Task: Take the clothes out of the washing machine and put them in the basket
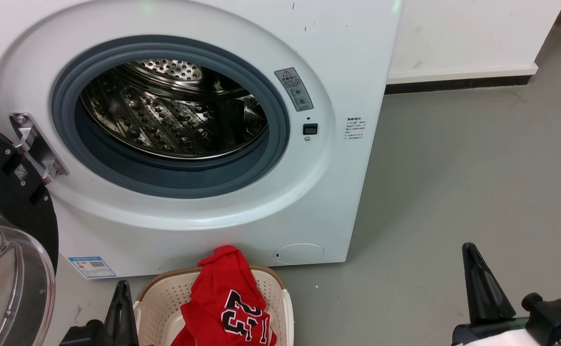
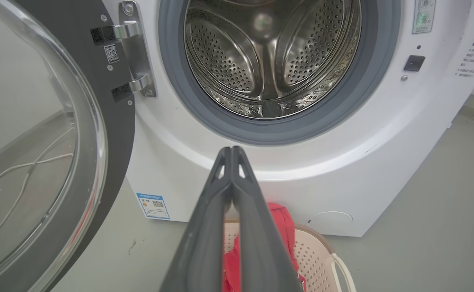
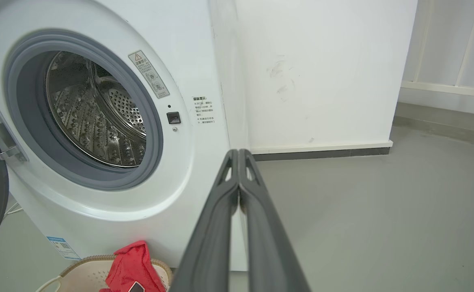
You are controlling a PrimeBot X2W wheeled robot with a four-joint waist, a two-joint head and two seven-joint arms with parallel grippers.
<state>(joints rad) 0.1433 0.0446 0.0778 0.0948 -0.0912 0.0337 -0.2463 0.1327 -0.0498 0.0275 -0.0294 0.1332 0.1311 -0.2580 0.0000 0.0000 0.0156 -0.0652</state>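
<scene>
Two grippers are observed, each with its long fingers pressed together at the tips and nothing held between them. The left gripper [image 2: 232, 153] points at the lower front panel of the washing machine [image 1: 242, 226] and sits just beside the left edge of the basket [image 1: 163, 283]. The right gripper [image 3: 238, 156] points toward the machine's right front corner, over grey floor [image 1: 453, 182], well apart from the basket.

The door [image 1: 6, 230] stands swung open on its left-hand hinge. The drum [image 1: 165, 115] shows perforated steel across its visible surfaces.

The clothes [image 1: 227, 298] are red fabric with the number 23 showing. They lie in the basket, with one fold draped over the far rim nearest the machine. The basket stands on the floor just in front of the machine, below the door opening. A white wall [image 1: 463, 33] runs to the machine's right.
</scene>
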